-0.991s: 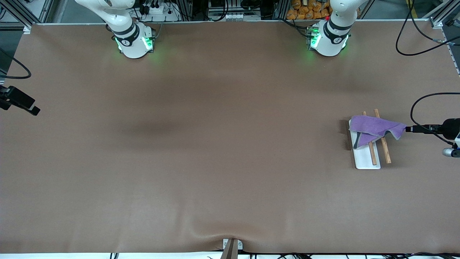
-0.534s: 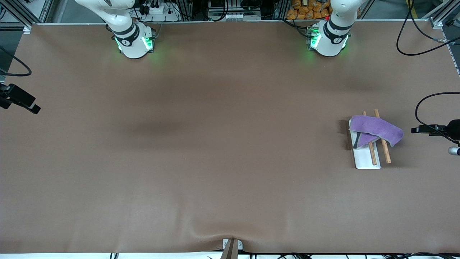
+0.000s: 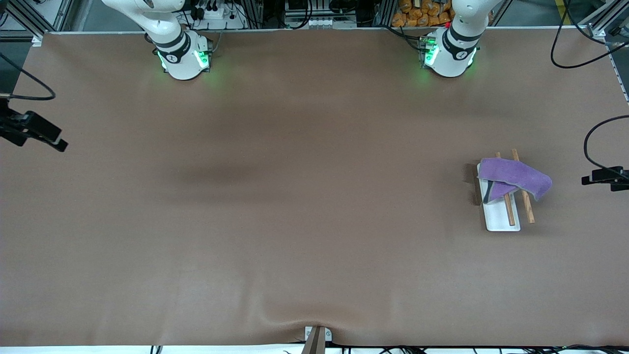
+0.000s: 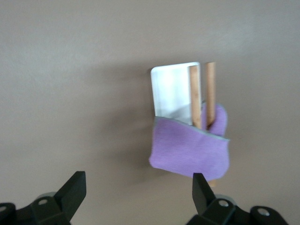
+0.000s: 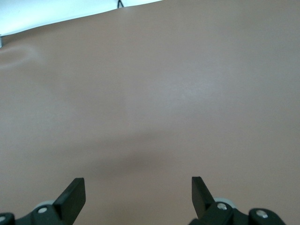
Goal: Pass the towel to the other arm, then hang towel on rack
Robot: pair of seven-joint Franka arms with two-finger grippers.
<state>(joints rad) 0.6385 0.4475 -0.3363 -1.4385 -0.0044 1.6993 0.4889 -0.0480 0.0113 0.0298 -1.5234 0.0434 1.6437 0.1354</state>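
Observation:
The purple towel (image 3: pixel 516 176) hangs draped over the rack (image 3: pixel 502 216), a white flat base with two brown wooden rods, at the left arm's end of the table. In the left wrist view the towel (image 4: pixel 190 150) covers the rods' lower parts, below the white base's bare top. My left gripper (image 4: pixel 137 187) is open and empty, up in the air apart from the towel; in the front view it shows at the frame's edge (image 3: pixel 607 178). My right gripper (image 5: pixel 137 192) is open and empty over bare table at the right arm's end; it also shows in the front view (image 3: pixel 49 137).
The brown table cover (image 3: pixel 295 196) has a small wrinkle at its edge nearest the front camera. Black cables loop at the left arm's end of the table (image 3: pixel 589 142).
My left gripper has let go of the towel's corner and drawn away from the rack toward the table's end. The towel has settled on the rods. My right gripper has shifted slightly.

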